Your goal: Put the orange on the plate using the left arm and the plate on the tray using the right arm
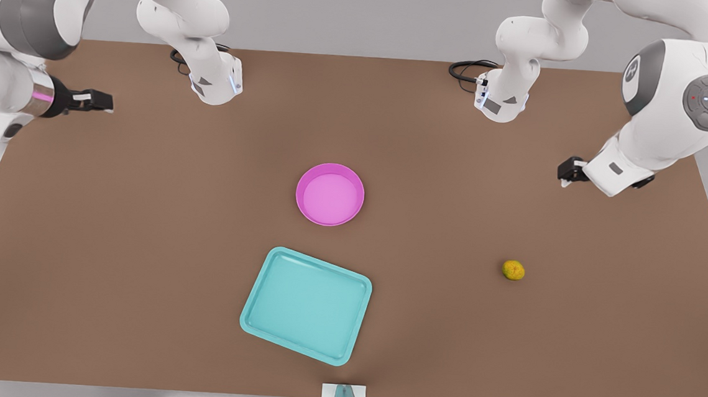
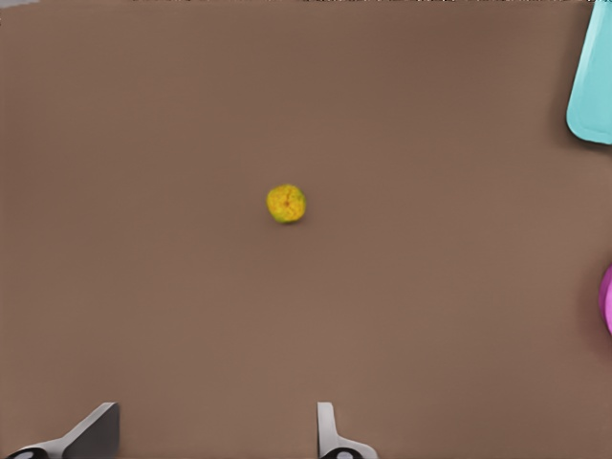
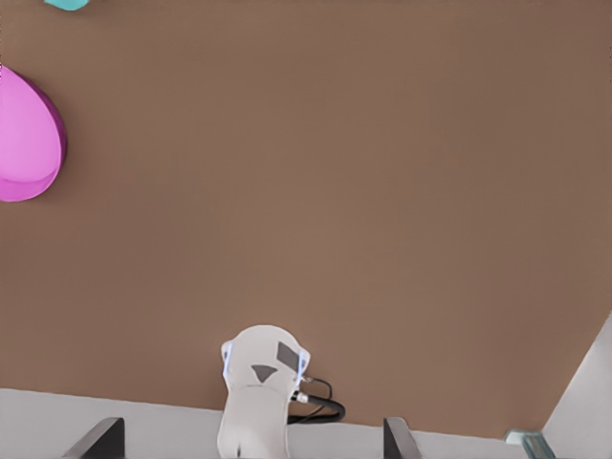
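The small yellow-orange orange point(image 1: 513, 270) lies alone on the brown table at the front view's right; the left wrist view has it ahead of the fingers point(image 2: 286, 204). My left gripper point(image 1: 571, 172) point(image 2: 212, 438) hovers open behind it, well apart from it. The pink round plate point(image 1: 330, 194) point(image 2: 606, 298) point(image 3: 29, 134) sits mid-table, holding nothing. Just in front of it lies the teal rectangular tray point(image 1: 306, 305) point(image 2: 591, 86) point(image 3: 67, 3), also holding nothing. My right gripper point(image 1: 95, 101) point(image 3: 249, 442) waits open at the front view's far left, away from the plate.
Two white arm bases point(image 1: 215, 83) point(image 1: 501, 100) with black cables stand at the table's back edge; one base point(image 3: 258, 392) appears in the right wrist view. A small white block with a teal post point(image 1: 343, 396) sits at the front edge.
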Tool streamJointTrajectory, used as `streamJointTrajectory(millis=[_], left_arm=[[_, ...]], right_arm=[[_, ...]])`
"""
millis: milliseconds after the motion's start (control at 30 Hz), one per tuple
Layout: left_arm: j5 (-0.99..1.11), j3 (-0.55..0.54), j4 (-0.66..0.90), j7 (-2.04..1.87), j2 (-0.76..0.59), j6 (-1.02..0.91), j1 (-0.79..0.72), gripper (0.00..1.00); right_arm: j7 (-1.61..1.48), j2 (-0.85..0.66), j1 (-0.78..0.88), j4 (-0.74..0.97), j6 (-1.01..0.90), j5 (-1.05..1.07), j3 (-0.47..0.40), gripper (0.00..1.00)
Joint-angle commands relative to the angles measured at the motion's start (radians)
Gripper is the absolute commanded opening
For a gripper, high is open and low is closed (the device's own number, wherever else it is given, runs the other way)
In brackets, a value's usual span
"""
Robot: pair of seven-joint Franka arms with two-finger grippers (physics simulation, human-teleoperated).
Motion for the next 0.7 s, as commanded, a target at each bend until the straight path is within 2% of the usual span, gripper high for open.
streamJointTrajectory(millis=[0,33,67,100,133,200,233,400,600,667], left_arm=[[0.002,0.0,0.0,0.002,0.007,0.024,0.006,1.0],[0.005,0.0,-0.004,-0.018,0.054,0.025,0.006,1.0],[-0.009,0.006,-0.021,-0.004,0.175,0.033,0.015,1.0],[-0.01,0.01,-0.169,-0.006,0.197,0.234,0.014,1.0],[-0.01,0.01,-0.232,-0.018,0.243,0.373,0.012,1.0],[-0.012,0.01,-0.291,-0.011,0.335,0.588,0.012,1.0],[-0.012,0.01,-0.306,0.0,0.353,0.63,0.012,1.0],[-0.006,0.037,-0.308,0.005,0.436,0.697,0.058,1.0],[-0.01,0.037,-0.328,0.002,0.49,0.757,0.046,1.0],[-0.01,0.037,-0.329,0.002,0.522,0.775,0.044,1.0]], right_arm=[[-0.075,-0.022,-0.003,-0.024,0.099,-0.003,0.001,1.0],[-0.075,-0.054,-0.003,-0.072,0.132,-0.005,-0.001,1.0],[-0.075,-0.056,-0.003,-0.078,0.134,-0.003,-0.001,1.0],[-0.075,-0.056,-0.003,-0.078,0.134,-0.003,0.001,1.0],[-0.075,-0.054,-0.003,-0.078,0.134,-0.005,0.001,1.0],[-0.07,-0.025,-0.001,-0.078,0.126,-0.002,-0.001,1.0],[-0.069,0.013,0.002,-0.075,0.131,-0.002,-0.001,1.0],[-0.069,0.039,0.005,-0.079,0.134,0.0,-0.001,1.0],[-0.069,0.049,0.011,-0.079,0.154,-0.002,-0.001,1.0],[-0.069,0.043,-0.015,-0.156,0.18,0.004,-0.006,1.0]])
